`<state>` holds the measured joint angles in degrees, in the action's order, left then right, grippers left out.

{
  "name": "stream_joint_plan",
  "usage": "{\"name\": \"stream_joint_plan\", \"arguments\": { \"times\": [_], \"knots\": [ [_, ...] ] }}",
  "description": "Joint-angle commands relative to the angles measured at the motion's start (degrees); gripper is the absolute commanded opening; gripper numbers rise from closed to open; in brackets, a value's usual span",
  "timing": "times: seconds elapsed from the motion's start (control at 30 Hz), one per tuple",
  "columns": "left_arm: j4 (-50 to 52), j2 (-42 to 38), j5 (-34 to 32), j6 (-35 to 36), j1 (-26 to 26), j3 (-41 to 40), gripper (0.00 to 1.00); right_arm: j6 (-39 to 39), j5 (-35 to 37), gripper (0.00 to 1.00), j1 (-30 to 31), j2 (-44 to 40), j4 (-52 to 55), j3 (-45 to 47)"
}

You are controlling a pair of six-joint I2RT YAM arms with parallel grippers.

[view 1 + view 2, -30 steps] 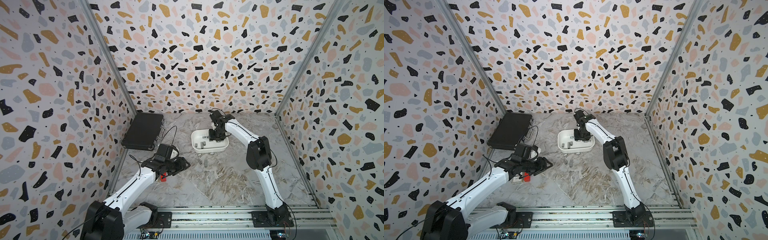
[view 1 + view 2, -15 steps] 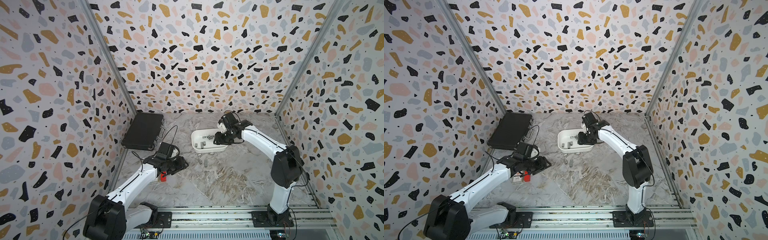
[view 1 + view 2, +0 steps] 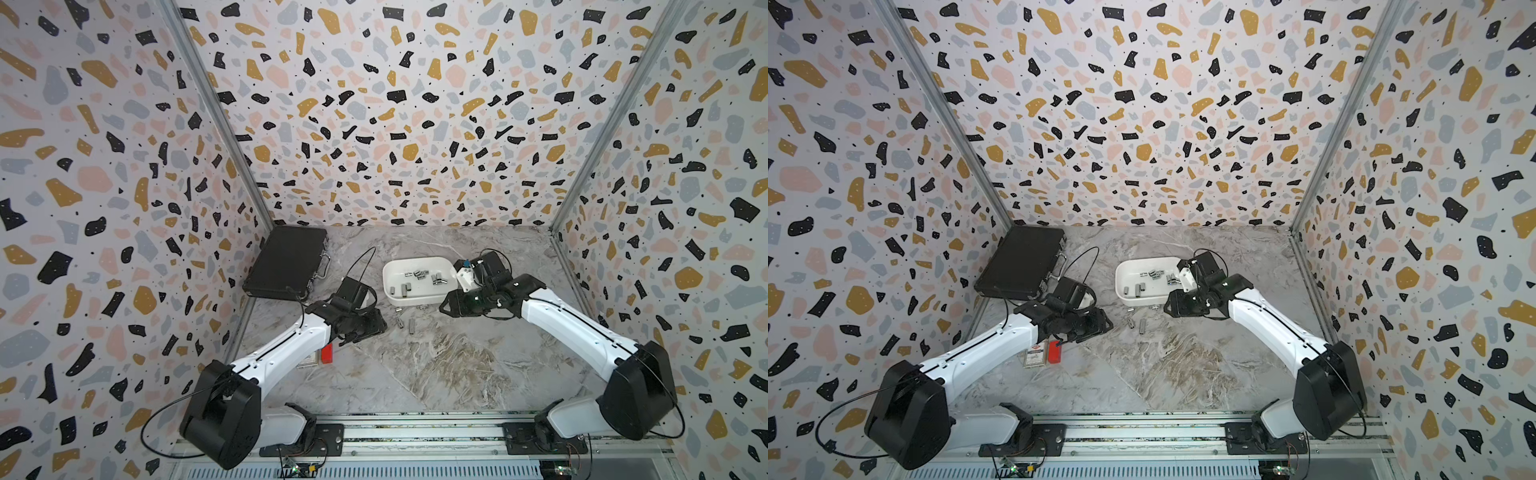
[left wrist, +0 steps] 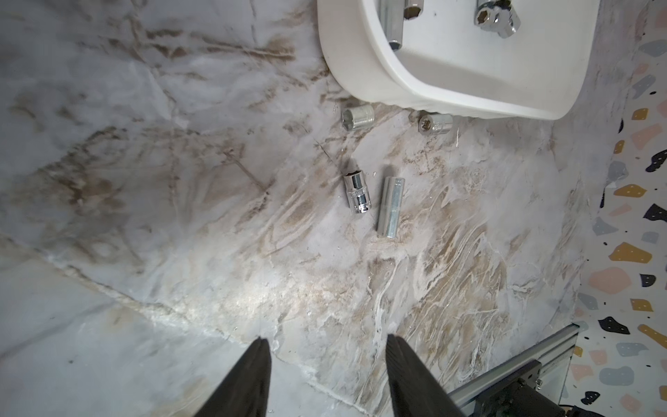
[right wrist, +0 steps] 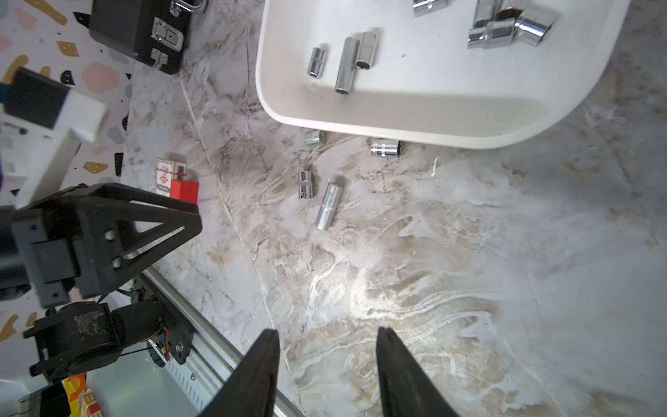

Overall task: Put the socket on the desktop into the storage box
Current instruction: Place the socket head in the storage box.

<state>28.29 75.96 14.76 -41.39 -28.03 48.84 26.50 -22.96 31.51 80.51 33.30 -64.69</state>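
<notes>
Left wrist view: left hand (image 4: 326, 339) half-spread, empty
Right hand (image 5: 328, 331): half-spread, empty
Grey marble counter (image 3: 457, 365): four chrome steel sockets (image 4: 357, 193) beside white shallow plastic box (image 3: 411, 300)

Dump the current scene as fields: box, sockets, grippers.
box: white, on desktop
boxed sockets: several, lying loose
loose count: four on desktop, outside box
long socket: lying beside short socket, not touching
socket pair: short, close to box's outer wall
left gripper: open, empty, above desktop
right gripper: open, empty, above desktop
case: black, shut, by left wall
</notes>
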Motion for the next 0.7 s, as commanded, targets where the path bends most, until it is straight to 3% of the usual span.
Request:
{"name": "stream_joint_plan", "arguments": {
  "times": [0.0,0.67],
  "knots": [
    [-0.61,1.91,-3.35,-0.58,-1.44,2.97,0.55,-0.75,-1.99,0.49,0.06,-4.07,-1.06,2.46],
    [1.35,15.73,-11.59,-1.51,-6.68,13.14,0.53,-0.77,-3.51,0.48,0.11,-12.23,-1.18,11.22]
  ]
}}
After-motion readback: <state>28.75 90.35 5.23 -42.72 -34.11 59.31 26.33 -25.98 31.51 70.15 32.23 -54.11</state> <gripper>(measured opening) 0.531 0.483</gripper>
